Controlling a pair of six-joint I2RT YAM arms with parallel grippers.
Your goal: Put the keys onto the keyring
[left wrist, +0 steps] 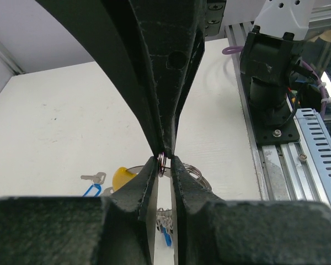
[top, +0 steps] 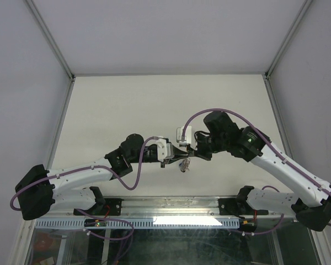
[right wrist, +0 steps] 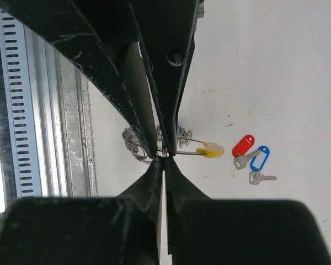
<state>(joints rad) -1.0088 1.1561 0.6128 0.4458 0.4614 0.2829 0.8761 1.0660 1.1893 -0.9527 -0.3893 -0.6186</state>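
Partly, the right claw (right wrist: 162, 160) hides the keyring (right wrist: 209, 150).

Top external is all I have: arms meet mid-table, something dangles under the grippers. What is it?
Observer: The keyring. The right wrist view shows its yellow arc beside the shut tips of the right gripper.
Operator: Any keys off it?
Observer: Two on the table, side by side: a red-tagged key and a blue-tagged key.
Operator: Left gripper?
Observer: In the left wrist view the left gripper has its tips on either side of a small ring. I can't tell if it's clamped.
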